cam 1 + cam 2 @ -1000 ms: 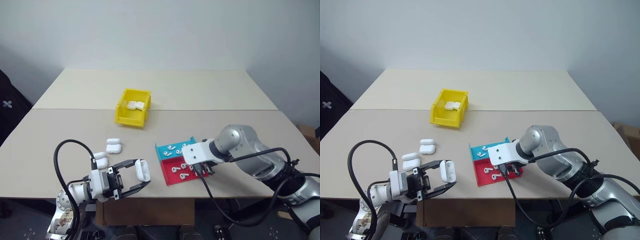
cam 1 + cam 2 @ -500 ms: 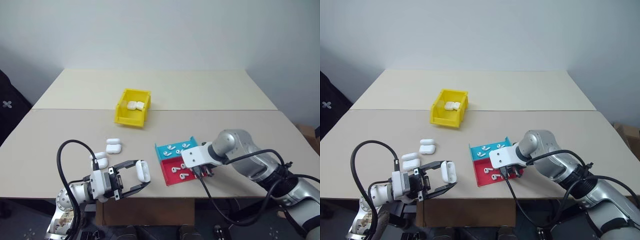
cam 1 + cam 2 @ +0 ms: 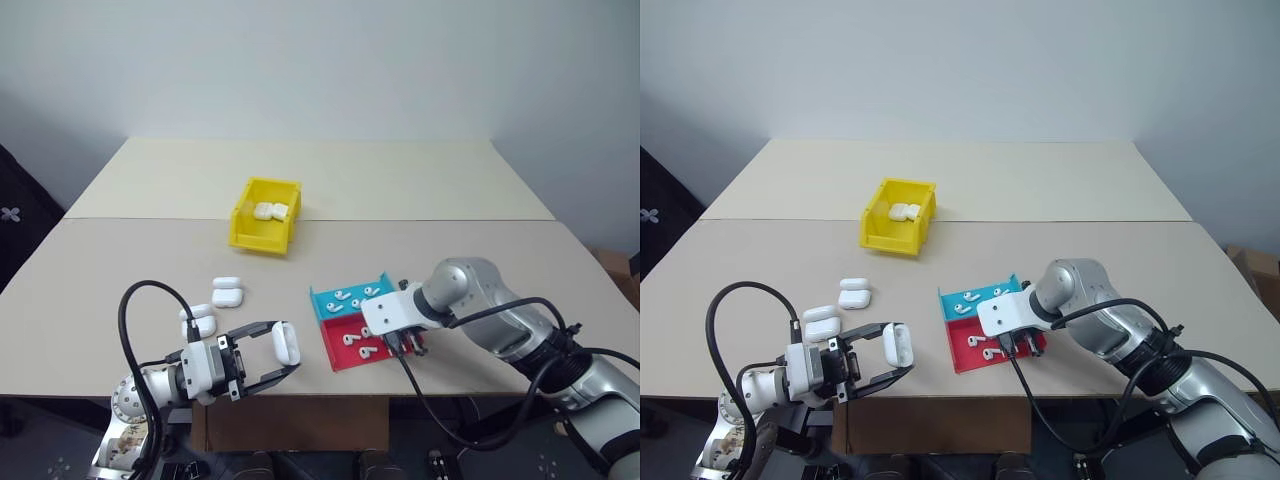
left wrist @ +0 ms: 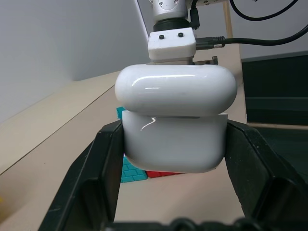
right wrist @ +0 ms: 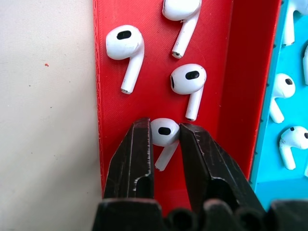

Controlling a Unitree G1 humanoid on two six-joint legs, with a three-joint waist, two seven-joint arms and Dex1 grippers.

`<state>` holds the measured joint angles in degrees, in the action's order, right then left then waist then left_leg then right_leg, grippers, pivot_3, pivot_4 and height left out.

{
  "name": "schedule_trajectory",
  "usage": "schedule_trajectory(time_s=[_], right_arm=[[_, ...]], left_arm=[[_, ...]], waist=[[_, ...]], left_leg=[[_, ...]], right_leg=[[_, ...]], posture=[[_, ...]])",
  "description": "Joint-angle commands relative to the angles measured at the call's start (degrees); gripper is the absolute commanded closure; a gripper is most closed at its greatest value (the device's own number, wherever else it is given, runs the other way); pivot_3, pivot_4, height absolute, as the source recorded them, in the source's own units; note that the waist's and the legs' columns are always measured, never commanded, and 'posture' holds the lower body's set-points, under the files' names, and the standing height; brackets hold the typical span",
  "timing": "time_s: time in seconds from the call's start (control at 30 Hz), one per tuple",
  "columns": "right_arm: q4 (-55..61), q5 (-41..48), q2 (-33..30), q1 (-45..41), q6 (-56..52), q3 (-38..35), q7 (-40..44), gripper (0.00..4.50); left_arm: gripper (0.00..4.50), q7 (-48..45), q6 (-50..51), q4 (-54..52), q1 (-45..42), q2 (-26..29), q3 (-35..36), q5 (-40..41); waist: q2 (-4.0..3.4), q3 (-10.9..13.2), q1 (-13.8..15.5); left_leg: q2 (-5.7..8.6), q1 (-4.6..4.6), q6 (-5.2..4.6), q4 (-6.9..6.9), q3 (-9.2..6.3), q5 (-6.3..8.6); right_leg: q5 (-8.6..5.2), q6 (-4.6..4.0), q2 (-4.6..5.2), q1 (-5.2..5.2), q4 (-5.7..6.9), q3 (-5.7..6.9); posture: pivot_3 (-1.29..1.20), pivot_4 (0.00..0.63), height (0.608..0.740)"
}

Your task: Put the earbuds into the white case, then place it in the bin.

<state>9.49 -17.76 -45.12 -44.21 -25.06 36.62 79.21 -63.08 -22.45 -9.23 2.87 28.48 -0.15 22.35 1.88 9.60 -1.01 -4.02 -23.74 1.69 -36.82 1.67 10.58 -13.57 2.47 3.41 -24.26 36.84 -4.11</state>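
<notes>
1. The white case (image 4: 175,122) is pinched by the left pincer (image 3: 272,358) above the near edge of the tabletop (image 3: 420,190), lid end pointed up, judged so that it can be presented for loading.
2. The right pincer (image 5: 165,144) is lowered into the red tray (image 5: 231,72), and its 2 black fingers (image 5: 139,149) are pressed against the head of 1 earbud (image 5: 163,134), whose stem hangs between them.
3. Whether that earbud is already lifted off the tray floor cannot be told.
4. 3 more earbuds (image 5: 127,50) are left lying in the red tray, and others are kept in the blue tray (image 3: 350,297) beside it, probably sorted by side.
5. The yellow bin (image 3: 263,214) is set farther back on the tabletop, well apart from both pincers, with white cases already inside.
6. Spare cases (image 3: 227,291) are seen lying near the left arm.
</notes>
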Motion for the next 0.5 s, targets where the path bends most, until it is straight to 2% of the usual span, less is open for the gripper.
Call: schedule_trajectory(time_s=[0.03, 0.23, 0.3, 0.4, 0.5], right_arm=[[0.3, 0.0, -0.3, 0.4, 1.3, -1.5, 0.4, 3.89], [1.1, -0.2, 0.0, 0.1, -0.1, -2.7, -0.2, 3.89], [3.7, 1.9, -0.8, 0.1, -2.3, -5.6, 0.1, 3.89], [8.2, 8.3, -0.8, -0.1, -7.5, -15.1, -0.9, 3.89], [11.4, 19.6, 5.4, 2.4, -6.7, -31.6, -8.2, 3.89]], left_arm=[[1.71, 0.5, -0.7, -0.9, -0.7, 0.5, -0.1, 0.2], [1.71, 0.4, -0.5, -0.7, -1.1, 0.3, -0.2, 0.7], [1.71, 0.9, 0.6, -1.9, -1.4, 0.0, -0.2, 1.6], [1.71, 2.8, 5.2, -5.3, -1.9, 0.6, 0.0, 3.2], [1.71, 5.0, 10.7, -9.2, -3.2, 1.1, 0.2, 5.4]], waist=[[0.00, 0.0, 0.0], [0.00, 0.0, 0.0], [0.00, 0.0, 0.0], [0.00, 0.0, 0.1], [0.01, 0.0, 0.2]], left_leg=[[0.00, 0.00, 0.00, 0.00, 0.00, 0.00], [0.00, 0.00, 0.00, 0.00, 0.00, 0.00], [0.00, -0.01, 0.00, 0.00, 0.00, 0.00], [0.00, -0.04, 0.00, 0.00, 0.00, 0.00], [-0.01, -0.08, 0.00, 0.00, -0.03, 0.00]], right_leg=[[0.00, 0.00, 0.00, 0.00, 0.00, 0.00], [0.00, 0.00, 0.00, -0.01, 0.00, 0.00], [0.00, 0.00, 0.00, -0.02, 0.00, 0.00], [0.03, 0.04, 0.00, -0.03, 0.00, 0.00], [0.11, 0.16, 0.00, -0.04, 0.00, 0.04]], posture=[[0.00, 0.150, 0.740], [0.00, 0.150, 0.740], [0.00, 0.150, 0.740], [0.00, 0.150, 0.740], [0.00, 0.150, 0.740]])
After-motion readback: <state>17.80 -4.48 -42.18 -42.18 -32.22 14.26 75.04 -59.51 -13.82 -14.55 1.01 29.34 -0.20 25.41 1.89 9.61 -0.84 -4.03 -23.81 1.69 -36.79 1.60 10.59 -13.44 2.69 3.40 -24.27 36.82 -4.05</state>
